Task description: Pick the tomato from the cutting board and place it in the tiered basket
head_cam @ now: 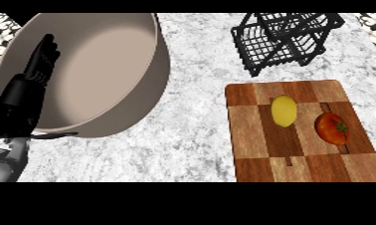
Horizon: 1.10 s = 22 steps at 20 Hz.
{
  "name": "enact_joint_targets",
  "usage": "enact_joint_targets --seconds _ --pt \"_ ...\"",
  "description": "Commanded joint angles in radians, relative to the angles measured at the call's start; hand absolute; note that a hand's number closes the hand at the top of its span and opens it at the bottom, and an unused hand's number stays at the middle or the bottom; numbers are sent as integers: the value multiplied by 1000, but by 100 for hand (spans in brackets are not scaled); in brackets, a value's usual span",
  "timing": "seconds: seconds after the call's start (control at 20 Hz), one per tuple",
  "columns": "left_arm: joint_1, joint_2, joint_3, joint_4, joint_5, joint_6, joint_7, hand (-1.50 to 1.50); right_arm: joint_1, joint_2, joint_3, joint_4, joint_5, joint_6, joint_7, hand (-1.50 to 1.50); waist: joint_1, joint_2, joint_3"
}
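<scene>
A: Where is the tomato (332, 128) at this moment?

B: It lies on the cutting board (294, 164), near the right edge of it, and nothing holds it. Just beside it, toward the left, lies a yellow lemon (284, 111); the two are close but I think they do not touch.

A: So the picking is not yet begun?

B: I judge so. The tomato is free on the board, and no hand is near it.

A: And the tiered basket (283, 41)?

B: It stands on the tabletop (195, 119) behind the board, a black wire one, a little apart from the board's far edge. This is convenient, I believe: the way from the tomato to the basket is short and goes straight away from the robot.

A: What do the hands do?

B: Only the left hand (40, 62) shows, at the left edge of the view, in front of a big beige bowl (110, 69). Its fingers are straight and released, pointing up; it is resting and holds nothing. The right hand is not in view at all.

A: Which hand should take the tomato, then?

B: Probably the right one, because the tomato lies at the right side, far from the left hand
</scene>
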Motion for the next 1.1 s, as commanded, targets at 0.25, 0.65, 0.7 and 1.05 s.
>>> enact_joint_targets --seconds 0.25,0.65,0.7,1.05 --pt "42 -80 -37 159 -55 16 -12 0 1 48 49 -48 73 -28 11 -150 -22 25 -26" --pt "81 -66 -2 125 -59 -12 -10 0 66 30 50 -154 164 -76 4 -150 -31 18 -26" --pt "62 -42 27 113 -44 -27 17 0 37 56 69 -175 183 -112 34 -150 -19 19 -26" --pt "80 -81 7 98 -92 -8 18 0 89 101 76 -216 229 -152 17 -150 -24 18 -26"
